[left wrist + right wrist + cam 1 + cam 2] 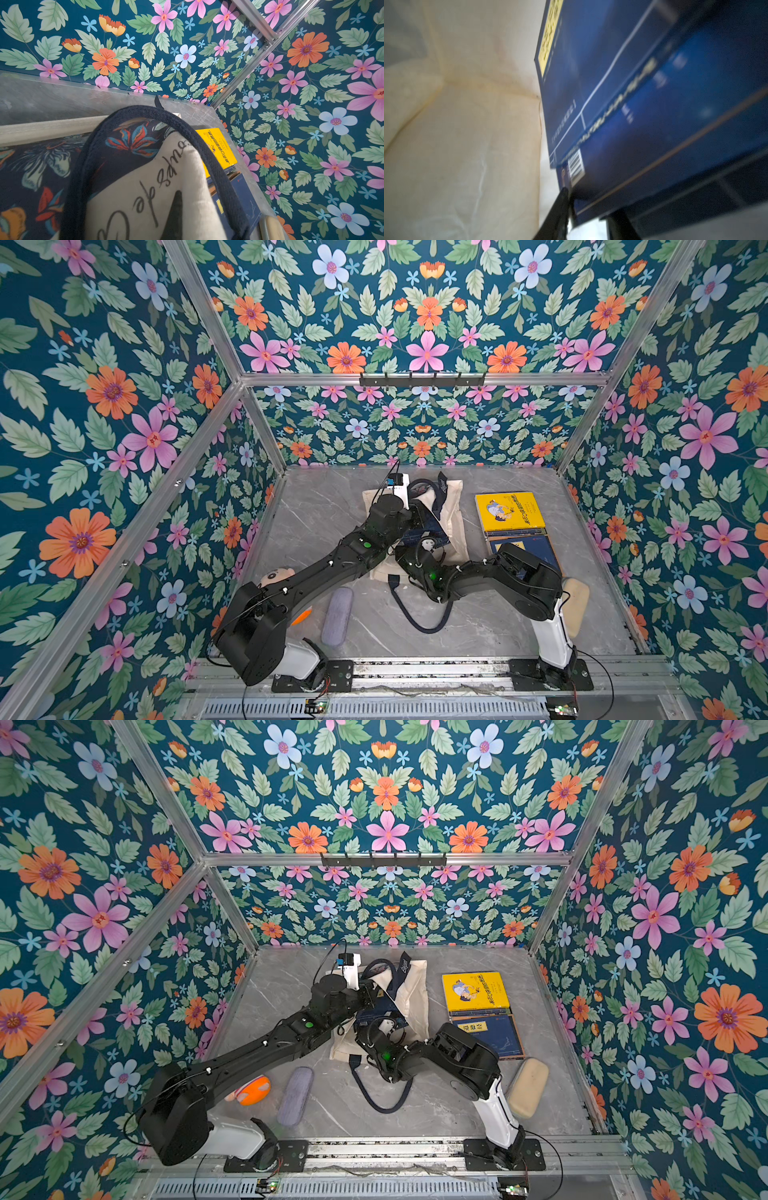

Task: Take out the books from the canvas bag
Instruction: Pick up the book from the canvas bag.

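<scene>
Right gripper (590,200) inside one canvas bag (467,124), seemingly straddling two navy books (591,62).

The bag (455,510) is laid at the middle of the tabletop (332,506) in both top views. Just right of it books (509,512) are stacked; more books (612,83) are stacked inside it. A handle (394,581) is trailed from the bag toward the lower frame. A pouch (337,616) is placed lower left of the bag, a toy (255,1090) left of that, partly under the left arm (332,568). A case (577,605) is set lower right, partly hidden by the right arm (519,576).
</scene>
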You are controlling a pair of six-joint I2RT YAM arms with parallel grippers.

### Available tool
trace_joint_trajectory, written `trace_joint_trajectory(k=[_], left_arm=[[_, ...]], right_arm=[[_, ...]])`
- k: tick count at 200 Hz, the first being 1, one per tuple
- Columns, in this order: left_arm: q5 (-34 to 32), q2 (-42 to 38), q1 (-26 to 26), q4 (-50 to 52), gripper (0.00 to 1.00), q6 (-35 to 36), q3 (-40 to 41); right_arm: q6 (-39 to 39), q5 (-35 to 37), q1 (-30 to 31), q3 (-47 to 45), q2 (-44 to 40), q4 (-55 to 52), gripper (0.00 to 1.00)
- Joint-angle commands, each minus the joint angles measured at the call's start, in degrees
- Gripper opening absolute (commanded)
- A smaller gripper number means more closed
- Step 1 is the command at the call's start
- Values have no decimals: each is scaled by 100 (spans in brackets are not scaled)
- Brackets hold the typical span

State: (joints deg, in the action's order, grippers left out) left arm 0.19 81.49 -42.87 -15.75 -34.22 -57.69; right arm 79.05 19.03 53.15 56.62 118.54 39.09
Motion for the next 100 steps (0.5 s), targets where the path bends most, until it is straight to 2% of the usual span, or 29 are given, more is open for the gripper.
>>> trace_joint_trajectory(k=[1, 88, 100], left_arm=[[8, -11, -9, -288, 0, -15, -49], [17, 11, -28, -262, 0, -10, -67], [25, 1, -19, -262, 0, -13, -74]], right_arm=[[-110, 137, -109, 19, -17, 78, 30], [-186, 466, -418, -20, -189, -263, 25], [-191, 440, -496, -54, -165, -158, 19]])
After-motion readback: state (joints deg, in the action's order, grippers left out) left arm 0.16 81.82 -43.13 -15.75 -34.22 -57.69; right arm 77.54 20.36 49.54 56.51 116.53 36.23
